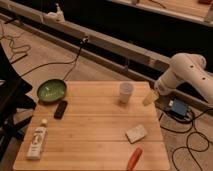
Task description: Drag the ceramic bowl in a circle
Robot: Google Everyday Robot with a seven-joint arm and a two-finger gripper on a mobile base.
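Green ceramic bowl [51,90] at upper-left tabletop [90,135] corner | our pincer [149,98] by right edge, well apart; open or closed, we cannot tell | reaching over, we might bump white cup [125,92] | bowl could slip off the edge

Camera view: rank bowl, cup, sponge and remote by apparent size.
1. Bowl
2. Cup and sponge, alike; sponge nearer the camera
3. Remote
Gripper hangs beside the cup, at the table's edge.

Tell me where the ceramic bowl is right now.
In the camera view, the ceramic bowl sits at the table's far left corner, just behind the black remote; the tool hangs across the table, past the white cup.
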